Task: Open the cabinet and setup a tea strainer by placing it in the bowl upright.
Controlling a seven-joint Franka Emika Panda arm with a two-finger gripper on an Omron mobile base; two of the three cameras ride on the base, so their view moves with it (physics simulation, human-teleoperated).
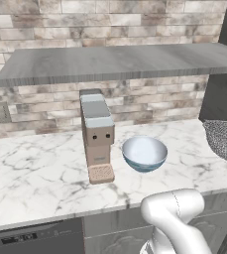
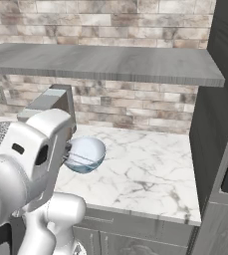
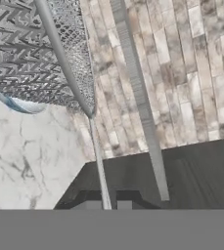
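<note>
silver wire-mesh tea strainer [image 3: 40,53], slim handle pinched in the closed gripper [image 3: 105,204], clear of the glossy blue bowl [image 1: 144,153]

No readable text, label, brand or number shows on anything in these views.

You're looking at a silver wire-mesh tea strainer [image 3: 30,53], a smooth glossy bowl [image 1: 144,153], a polished veined marble counter [image 1: 40,173], a rough matt brick wall [image 1: 135,20] and a matt grey wood-grain shelf [image 1: 120,62].
</note>
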